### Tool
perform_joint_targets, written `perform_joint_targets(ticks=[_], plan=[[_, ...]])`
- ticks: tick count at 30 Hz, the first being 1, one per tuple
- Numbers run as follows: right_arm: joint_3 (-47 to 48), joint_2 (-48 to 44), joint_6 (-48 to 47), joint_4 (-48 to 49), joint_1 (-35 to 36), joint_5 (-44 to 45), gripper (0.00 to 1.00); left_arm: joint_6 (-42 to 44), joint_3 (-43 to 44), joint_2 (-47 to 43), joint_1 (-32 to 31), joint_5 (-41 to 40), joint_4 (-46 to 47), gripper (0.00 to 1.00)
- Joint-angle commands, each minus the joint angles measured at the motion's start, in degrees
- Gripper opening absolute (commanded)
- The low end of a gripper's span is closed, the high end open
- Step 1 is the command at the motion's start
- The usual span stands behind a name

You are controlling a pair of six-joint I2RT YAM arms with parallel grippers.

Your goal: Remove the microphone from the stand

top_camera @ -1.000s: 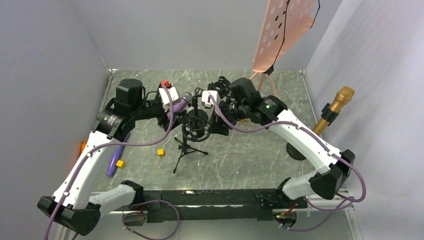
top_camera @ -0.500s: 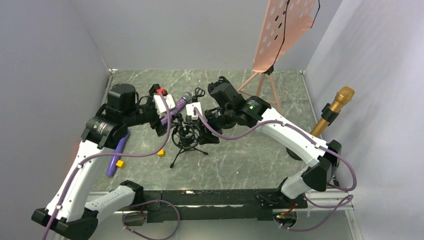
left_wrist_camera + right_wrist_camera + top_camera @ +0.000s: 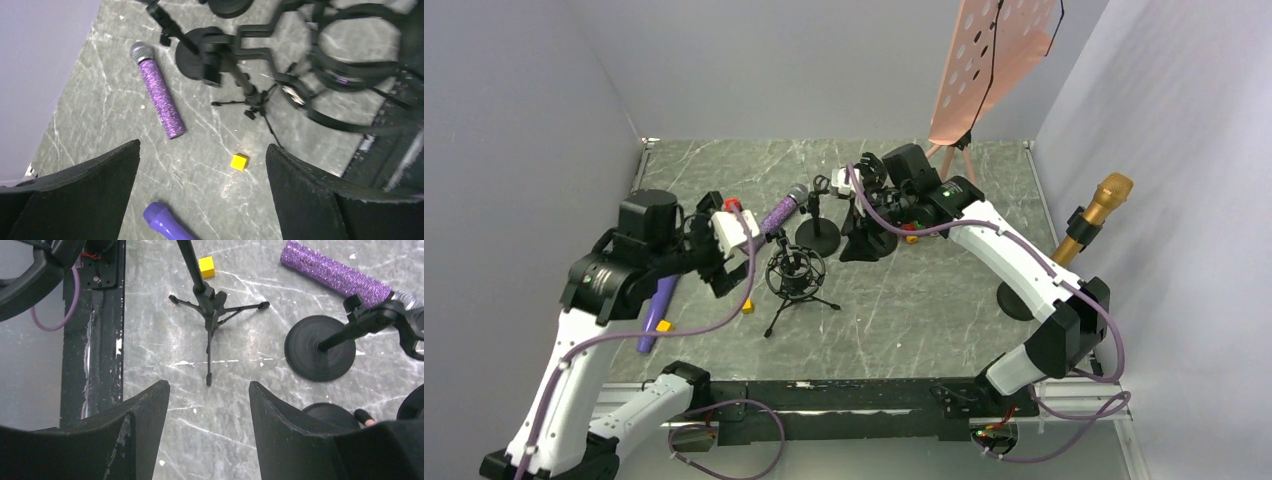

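A purple glitter microphone (image 3: 782, 210) lies on the table beside a round-base stand (image 3: 817, 236); it also shows in the left wrist view (image 3: 158, 97) and the right wrist view (image 3: 335, 274). A black tripod stand with an empty shock-mount ring (image 3: 796, 272) stands mid-table. A gold microphone (image 3: 1099, 205) sits upright in a holder on a stand at the right wall. My left gripper (image 3: 718, 272) (image 3: 202, 145) is open and empty, left of the tripod stand. My right gripper (image 3: 865, 243) (image 3: 208, 385) is open and empty, right of it.
A blue-purple pen-like object (image 3: 656, 310) (image 3: 165, 222) and a small orange cube (image 3: 664, 327) lie at the left. A yellow cube (image 3: 746, 305) (image 3: 239, 161) (image 3: 206, 266) lies near the tripod legs. A pink music stand (image 3: 994, 60) stands at the back right.
My left arm has pulled back to the left and my right arm has barely moved. The tripod stand has shifted a little left and nearer. The purple microphone has not moved.
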Motion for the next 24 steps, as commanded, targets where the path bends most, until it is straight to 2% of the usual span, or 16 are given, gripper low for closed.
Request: perform_joint_targets(ticks=[1, 3, 5, 9, 13, 15, 20, 24], plan=[[2.7, 2.0, -1.7, 5.0, 1.3, -1.2, 0.63, 2.9, 6.7, -3.1, 0.4, 9.7, -9.2, 0.99], [5.5, 2.1, -2.8, 3.1, 2.1, -0.8, 0.63, 0.4, 10.7, -1.3, 0.5, 11.2, -11.8, 0.99], [6.3, 1.4, -5.3, 0.4, 3.2, -1.2, 0.63, -0.4, 9.9, -1.3, 0.7, 10.1, -11.2, 0.99], [5.8, -0.5, -10.6, -4.1, 7.7, 1.9, 0.6, -1.8, 1.2, -2.9, 0.7, 9.5, -1.8, 0.99], [7.0, -1.5, -11.2, -6.3, 12.6, 2.9, 0.52, -6.7, 2.1, 1.5, 0.8, 14.2, 5.0, 0.95], [7.2, -1.4, -13.0, -7.9, 14.6, 3.2, 0.49, -7.4, 3.3, 3.5, 0.7, 13.9, 7.9, 0.92], [7.9, -1.1, -10.1, -6.1, 20.1, 4.3, 0.43, -5.2, 4.1, 4.9, 0.7, 15.3, 9.3, 0.85], [9.4, 0.8, -9.2, -5.0, 24.2, 6.2, 0.43, -10.3, 0.1, 3.9, 0.7, 14.2, 14.1, 0.84]])
